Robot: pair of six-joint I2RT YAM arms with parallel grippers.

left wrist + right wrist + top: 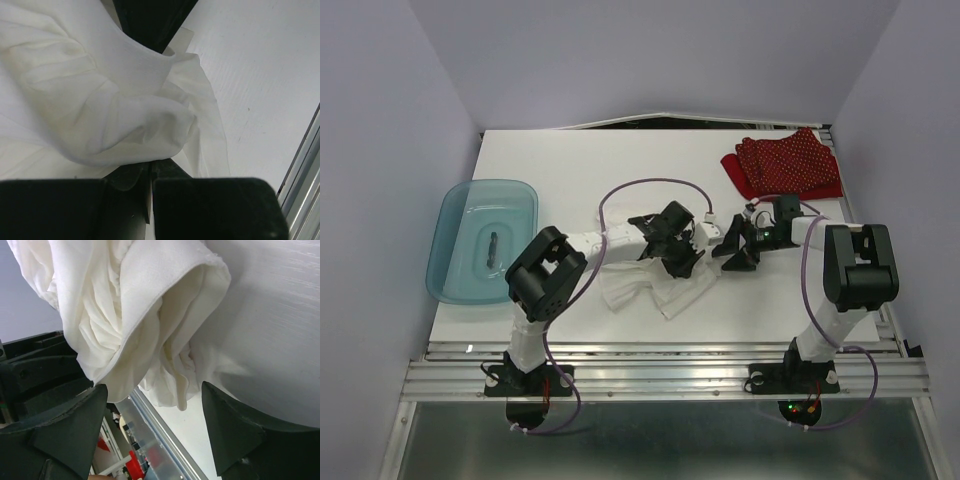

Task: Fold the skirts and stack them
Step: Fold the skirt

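Note:
The white skirt (pixel 655 290) lies crumpled on the table near the front middle, with part of it lifted. My left gripper (pixel 677 252) is shut on a bunched fold of it; in the left wrist view the cloth (pixel 100 100) bulges out just past the closed gripper (pixel 150 165). My right gripper (pixel 735 250) is open just right of the left one. In the right wrist view the skirt (pixel 130 305) hangs in front of that gripper (pixel 154 387), and its fingers (pixel 220 415) do not touch the cloth. The red polka-dot skirt (pixel 785 165) lies folded at the back right.
A translucent teal tub (pixel 483 240) with a small dark object inside sits at the table's left edge. The table's metal front rail (pixel 660 350) runs close below the white skirt. A purple cable (pixel 640 185) loops over the table behind the left gripper.

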